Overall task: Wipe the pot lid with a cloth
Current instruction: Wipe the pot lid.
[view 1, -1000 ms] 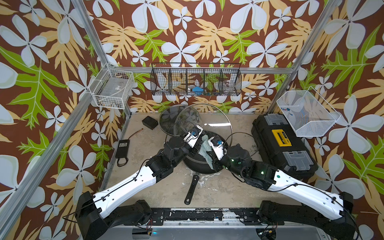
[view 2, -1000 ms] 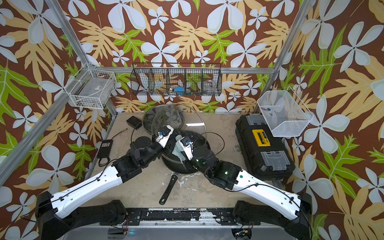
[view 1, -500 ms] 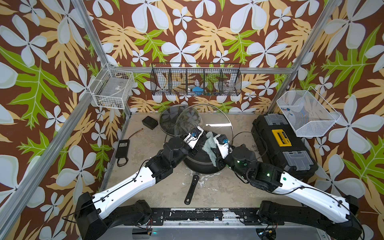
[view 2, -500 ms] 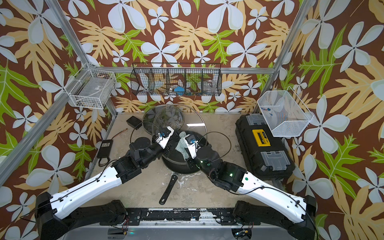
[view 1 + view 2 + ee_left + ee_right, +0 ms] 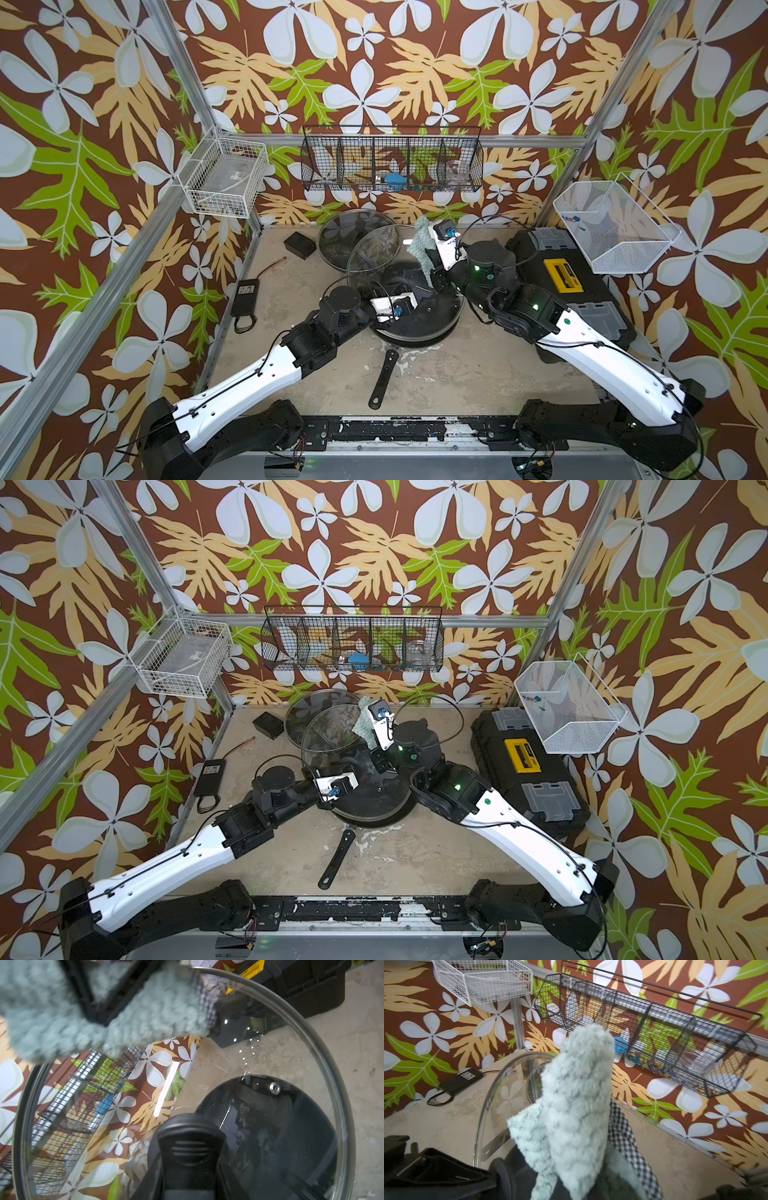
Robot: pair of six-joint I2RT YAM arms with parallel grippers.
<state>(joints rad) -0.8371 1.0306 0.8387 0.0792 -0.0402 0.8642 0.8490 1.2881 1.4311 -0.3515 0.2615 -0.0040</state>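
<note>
Above the black frying pan (image 5: 436, 318) at mid-table, my left gripper (image 5: 190, 1159) is clamped tight on the black handle (image 5: 190, 1132) of the pot lid (image 5: 374, 255). Its jaws are closed against both sides of the knob. I hold the lid tilted steeply over the pan, handle side towards my left wrist.

To the right, at the lid's upper rim, the pale mint cloth (image 5: 362, 725) stands in a fluffy peak around my right gripper (image 5: 426, 254), which is pinched fully closed on it. The left wrist view shows the cloth in front of the glass, on the handle side and overlapping the rim. Whether it presses the glass or hangs just off it I cannot make out.

A second glass lid (image 5: 345, 232) sits behind and slightly left, partly overlapped by the one I hold, and I cannot tell whether it lies flat or leans. The held lid's lower rim shows along the pan's front edge, but contact with the pan is unclear.

My right fingertips are buried in the cloth in both top views. In the left wrist view dark fingers (image 5: 82, 997) show against the pile. A strip of black-and-white check (image 5: 623, 1126) runs along the cloth's edge, and I cannot tell whether it belongs to the cloth. At far right, my right arm covers part of the black toolbox (image 5: 561, 286).
</note>
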